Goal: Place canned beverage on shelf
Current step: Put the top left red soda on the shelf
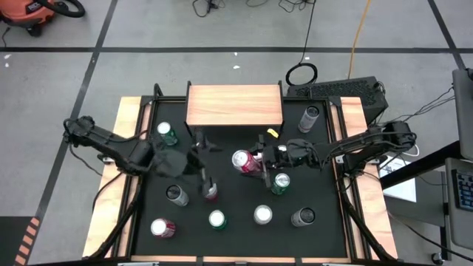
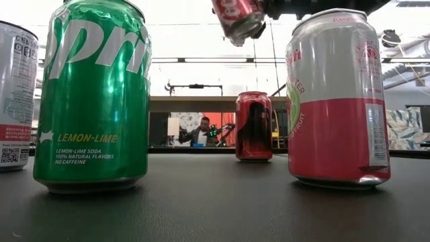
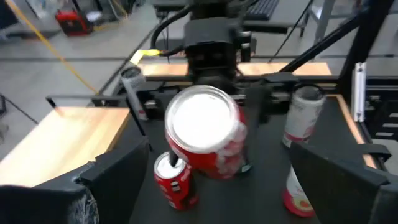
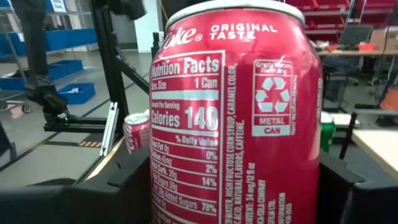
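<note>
A red Coke can [image 1: 242, 160] is held above the black table top, in front of the shelf [image 1: 234, 105], a low stand with a light wood plank top at the table's far side. My right gripper [image 1: 251, 161] is shut on the can. The can fills the right wrist view [image 4: 236, 124] and shows tilted at the top of the low view [image 2: 238, 20]. My left gripper [image 1: 198, 164] is open and empty, just left of the can; in its wrist view one end of the can [image 3: 205, 127] faces it. My right gripper pinches the can's side wall [image 4: 163, 180] between its two fingers, one on each side of the body. The fingers come from the table's right, about level, and lie across the can. The can is lifted clear of the table and tilted.
Several other cans stand on the table: a green one [image 1: 280, 182] right under my right gripper, a small red one [image 1: 211, 191] near my left gripper, a green one [image 1: 167, 133] far left, a grey one [image 1: 310, 117] beside the shelf, more along the near edge [image 1: 263, 215].
</note>
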Robot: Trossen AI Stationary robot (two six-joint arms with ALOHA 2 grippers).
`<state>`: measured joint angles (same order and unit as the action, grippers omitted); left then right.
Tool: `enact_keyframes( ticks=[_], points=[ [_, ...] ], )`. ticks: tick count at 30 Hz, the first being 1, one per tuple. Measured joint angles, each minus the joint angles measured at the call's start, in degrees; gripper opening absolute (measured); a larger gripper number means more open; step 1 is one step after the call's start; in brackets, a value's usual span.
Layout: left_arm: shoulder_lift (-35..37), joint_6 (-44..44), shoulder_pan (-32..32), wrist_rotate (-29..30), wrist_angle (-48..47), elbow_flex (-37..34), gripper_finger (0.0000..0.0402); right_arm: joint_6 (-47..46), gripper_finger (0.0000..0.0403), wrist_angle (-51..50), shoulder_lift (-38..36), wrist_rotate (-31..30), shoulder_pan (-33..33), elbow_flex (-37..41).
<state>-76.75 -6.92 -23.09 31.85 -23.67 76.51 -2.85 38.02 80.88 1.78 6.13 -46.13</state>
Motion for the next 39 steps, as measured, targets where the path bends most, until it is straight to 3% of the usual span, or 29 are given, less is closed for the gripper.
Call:
enact_keyframes(
  ticks=[6,13,16,33,39],
  points=[
    [-0.1,-0.1,-6.8,10.9,4.3,-4.8,0.0386,1.9,0.0279,1.5,-2.0,2.9,-0.1,0.0],
    [-0.1,3.1,-6.5,11.7,27.4,-16.8,0.0386,4.4,0.0279,5.2,-2.2,4.6,-0.8,0.0],
    [-0.1,3.2,-5.1,11.5,32.3,-19.9,0.0386,3.6,0.0279,5.3,-2.2,4.2,-1.0,0.0],
    [-1.3,2.9,5.4,-7.3,38.4,-21.6,0.0386,2.3,0.0279,8.4,-1.8,4.4,-0.9,0.0],
    [-3.3,2.8,7.5,-8.3,38.3,-21.6,0.0386,3.6,0.0279,10.0,-1.8,6.2,-0.8,0.0]
  ],
)
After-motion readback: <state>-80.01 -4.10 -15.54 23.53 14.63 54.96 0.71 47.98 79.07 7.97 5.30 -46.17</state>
